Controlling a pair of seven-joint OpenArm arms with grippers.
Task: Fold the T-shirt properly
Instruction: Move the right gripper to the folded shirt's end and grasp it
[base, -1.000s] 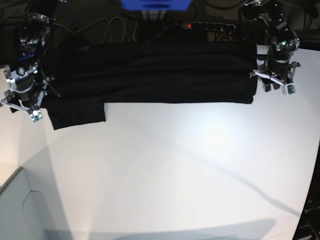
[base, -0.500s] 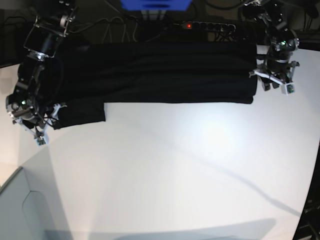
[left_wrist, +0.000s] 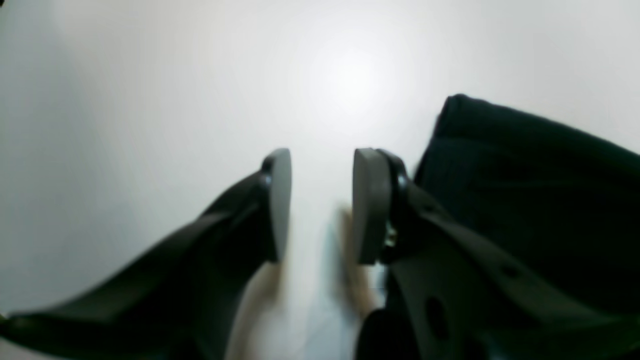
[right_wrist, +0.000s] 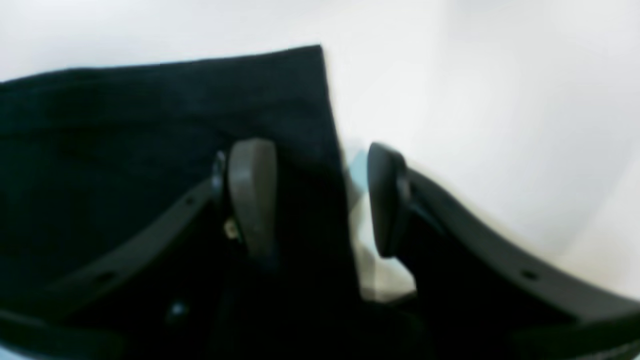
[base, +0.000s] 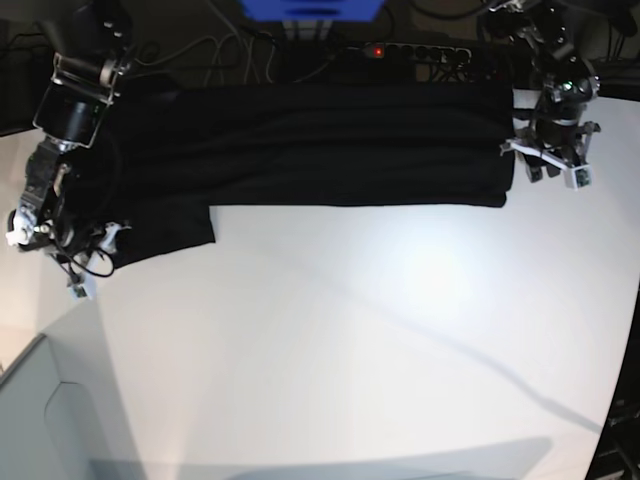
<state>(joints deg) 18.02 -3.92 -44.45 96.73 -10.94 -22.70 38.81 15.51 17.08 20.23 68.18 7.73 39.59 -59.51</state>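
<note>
Your T-shirt (base: 320, 145) lies as a long folded band across the far edge of the table (base: 350, 340), long axis running left to right, sleeve end toward the right gripper (right_wrist: 312, 197). Its fingers (right_wrist: 252, 195) are spread, straddling the sleeve's edge. The left gripper (left_wrist: 320, 205) hangs parted over bare table, cloth just beside one finger.

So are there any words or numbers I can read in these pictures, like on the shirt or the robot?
None can be read.
T-shirt: plain black cloth here, no print showing in any view.
Power strip behind it: only a red light, any markings too small to read.
Blue thing at the top edge: no lettering visible.
Fingers in both wrist views: blank.
</note>
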